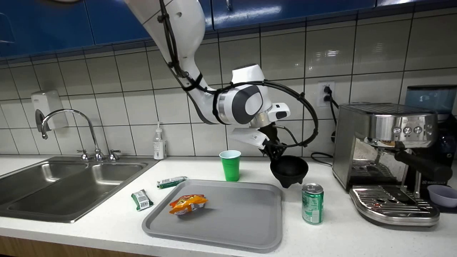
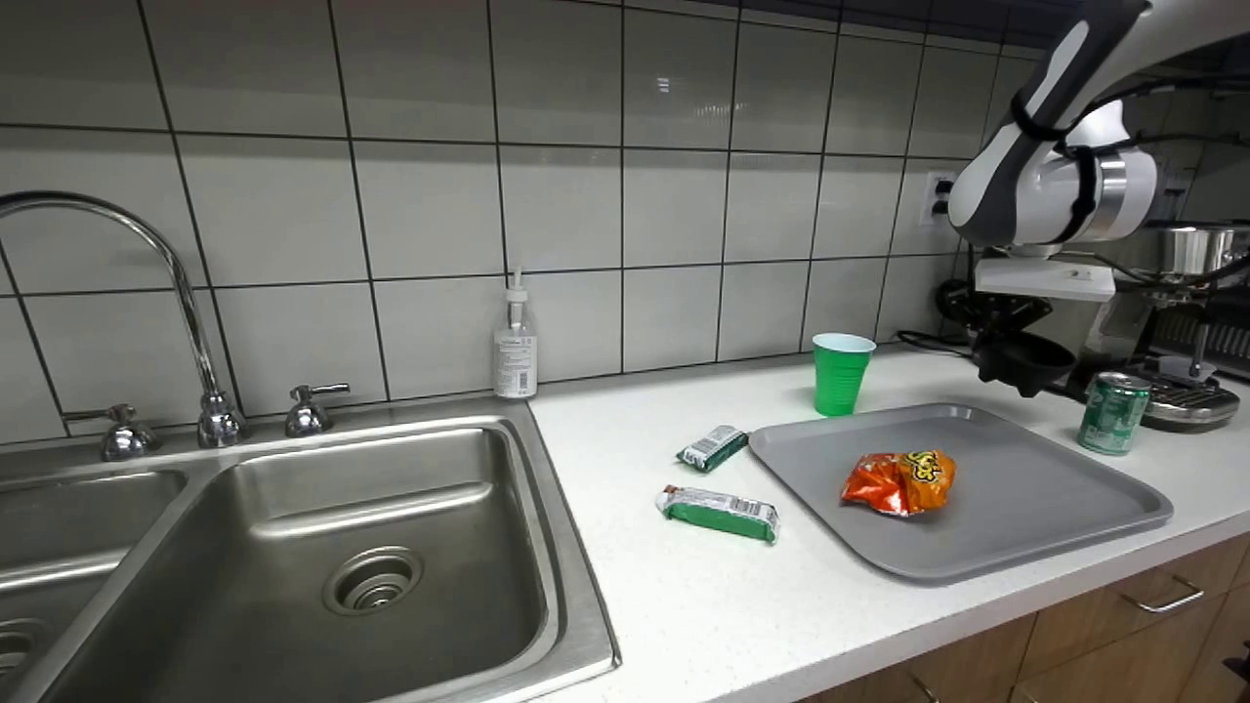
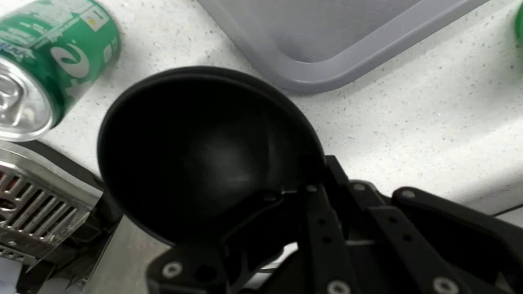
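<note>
A black bowl (image 1: 290, 170) with small feet hangs tilted, seemingly just above the counter, in both exterior views. My gripper (image 3: 322, 171) is shut on its rim; one finger reaches inside the bowl and the other lies along the outer wall. Dark on dark, the exact contact is hard to make out. The bowl's inside looks bare in the wrist view. Close by stands a green can (image 1: 312, 204) with a silver top. The grey tray (image 1: 242, 214) lies beside it, its near corner under the bowl's edge in the wrist view. An orange snack bag (image 2: 900, 482) rests on the tray.
A green cup (image 1: 231, 166) stands behind the tray. Two green wrapped bars (image 2: 718, 513) lie between tray and sink (image 2: 391, 547). The coffee machine (image 1: 389, 157) stands beside the can, with cables at the wall. A soap bottle (image 2: 516, 342) is by the sink.
</note>
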{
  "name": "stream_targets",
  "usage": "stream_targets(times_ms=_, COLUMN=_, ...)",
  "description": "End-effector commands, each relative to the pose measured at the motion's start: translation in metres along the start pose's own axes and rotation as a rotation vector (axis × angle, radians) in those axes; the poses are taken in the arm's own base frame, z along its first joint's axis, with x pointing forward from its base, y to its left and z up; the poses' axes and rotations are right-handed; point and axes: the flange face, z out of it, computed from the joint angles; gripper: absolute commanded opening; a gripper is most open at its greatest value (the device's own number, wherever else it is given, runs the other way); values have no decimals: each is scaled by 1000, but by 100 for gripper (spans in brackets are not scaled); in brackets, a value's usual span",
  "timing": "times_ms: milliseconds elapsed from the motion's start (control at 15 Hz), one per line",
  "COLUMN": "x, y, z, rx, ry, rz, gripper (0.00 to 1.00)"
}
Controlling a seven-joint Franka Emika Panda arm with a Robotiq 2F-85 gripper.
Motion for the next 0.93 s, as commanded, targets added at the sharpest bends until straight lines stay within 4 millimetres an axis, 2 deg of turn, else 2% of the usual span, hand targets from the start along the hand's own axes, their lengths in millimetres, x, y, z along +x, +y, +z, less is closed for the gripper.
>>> stream_targets(times_ms=0, x=29, y=5, z=19, rx=7, ry=-17, rz=-14, gripper=2)
stream_targets(times_ms=400, x=49, y=0, z=47, rx=-5, ry=-35, rz=-23, gripper=2)
stream_targets(times_ms=867, x=60, y=-7, z=64, rx=-14, ry=-50, rz=-36, gripper=2)
